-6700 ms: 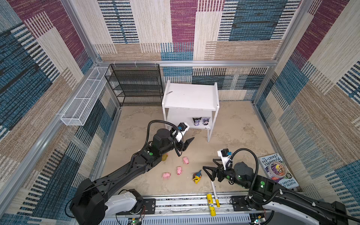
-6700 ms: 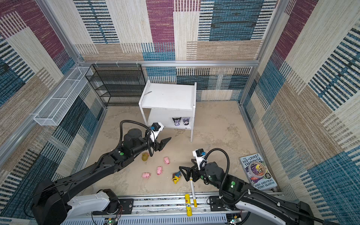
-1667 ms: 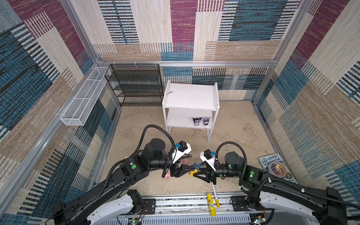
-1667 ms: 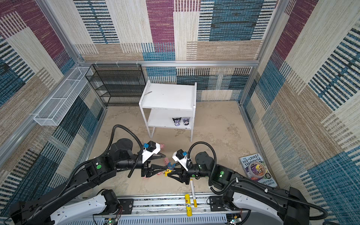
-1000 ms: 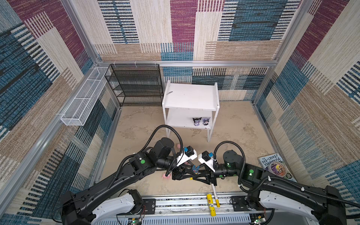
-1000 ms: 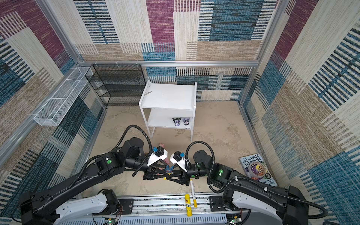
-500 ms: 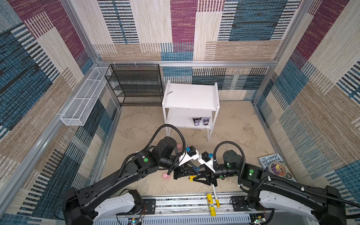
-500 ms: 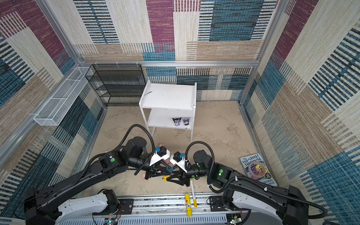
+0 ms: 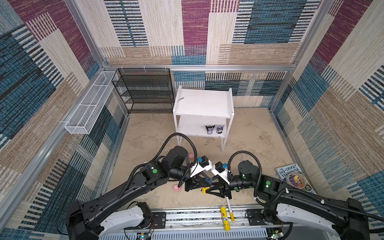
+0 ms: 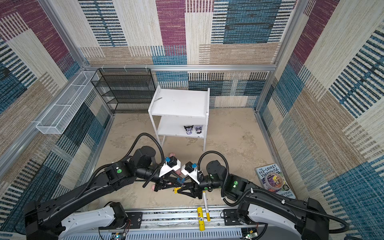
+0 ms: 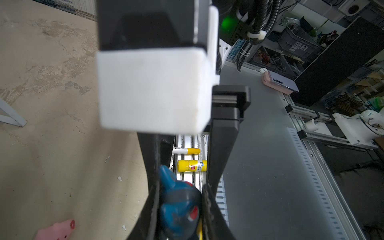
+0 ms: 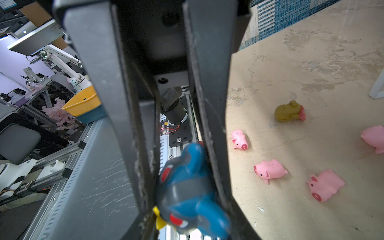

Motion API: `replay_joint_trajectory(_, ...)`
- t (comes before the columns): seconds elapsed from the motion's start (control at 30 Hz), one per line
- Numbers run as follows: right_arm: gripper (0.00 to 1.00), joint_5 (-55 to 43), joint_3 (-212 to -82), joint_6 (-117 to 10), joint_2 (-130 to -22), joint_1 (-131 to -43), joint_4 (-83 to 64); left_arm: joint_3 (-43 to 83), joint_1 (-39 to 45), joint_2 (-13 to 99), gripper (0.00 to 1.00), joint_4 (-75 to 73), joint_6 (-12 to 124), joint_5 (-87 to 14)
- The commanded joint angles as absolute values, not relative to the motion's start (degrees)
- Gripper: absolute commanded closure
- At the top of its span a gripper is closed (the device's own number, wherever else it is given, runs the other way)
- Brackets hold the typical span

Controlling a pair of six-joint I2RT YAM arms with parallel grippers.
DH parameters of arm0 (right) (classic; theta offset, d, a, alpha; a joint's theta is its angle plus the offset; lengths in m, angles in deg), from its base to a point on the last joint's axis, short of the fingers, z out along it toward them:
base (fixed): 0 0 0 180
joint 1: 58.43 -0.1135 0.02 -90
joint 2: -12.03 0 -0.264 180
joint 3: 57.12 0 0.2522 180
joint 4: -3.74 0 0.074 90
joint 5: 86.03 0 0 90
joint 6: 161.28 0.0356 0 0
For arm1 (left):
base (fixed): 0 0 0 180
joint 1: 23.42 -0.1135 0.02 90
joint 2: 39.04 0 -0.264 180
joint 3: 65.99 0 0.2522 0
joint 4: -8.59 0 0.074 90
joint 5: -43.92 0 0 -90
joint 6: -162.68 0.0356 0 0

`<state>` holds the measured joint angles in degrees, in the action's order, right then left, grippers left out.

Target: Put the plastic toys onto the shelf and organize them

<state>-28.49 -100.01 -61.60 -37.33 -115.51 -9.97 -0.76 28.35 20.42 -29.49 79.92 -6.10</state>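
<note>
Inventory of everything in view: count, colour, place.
shelf: 1, white, back centre
big-eared figures: 2, black-purple, shelf's lower board
pigs: 4, pink, floor
doll: 1, blond-pink, floor
hooded figure: 1, yellow-blue, between both grippers
marker: 1, white, yellow-capped, front edge
tube: 1, yellow, front rail
book: 1, multicoloured, right floor
tub: 1, purple lid, on book
mesh rack: 1, black, back left
wire basket: 1, white, left wall
left gripper: 1, black, shut on hooded figure
right gripper: 1, black, shut on hooded figure

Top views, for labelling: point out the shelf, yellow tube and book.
shelf (image 9: 202, 102), in a top view, top board
yellow tube (image 9: 224, 218), in a top view, mid-body
book (image 9: 287, 170), in a top view, cover title
</note>
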Motion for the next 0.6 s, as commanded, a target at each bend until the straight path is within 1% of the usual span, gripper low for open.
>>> replay_joint_trajectory(0.0,0.59,-27.6,-99.6,-60.8,-37.3,-115.5,-4.1,-1.4,28.4,19.6,0.94,-28.4,78.8,-6.6)
replay_joint_trajectory(0.2,0.51,-29.2,-97.8,-58.9,-37.2,-115.4,0.1,-2.7,28.4,18.3,0.95,-25.9,77.5,-6.6)
replay_joint_trajectory(0.4,0.4,-29.9,-97.2,-58.6,-37.7,-115.5,2.3,-3.3,28.5,17.1,0.95,-24.7,76.9,-6.8)
replay_joint_trajectory(0.47,0.38,-30.1,-97.2,-58.7,-38.1,-115.4,2.8,-3.5,28.4,16.8,0.95,-24.5,76.7,-7.0)
replay_joint_trajectory(0.57,0.38,-30.2,-97.1,-58.7,-38.7,-115.5,3.4,-3.8,28.4,16.6,0.96,-24.3,76.7,-7.2)
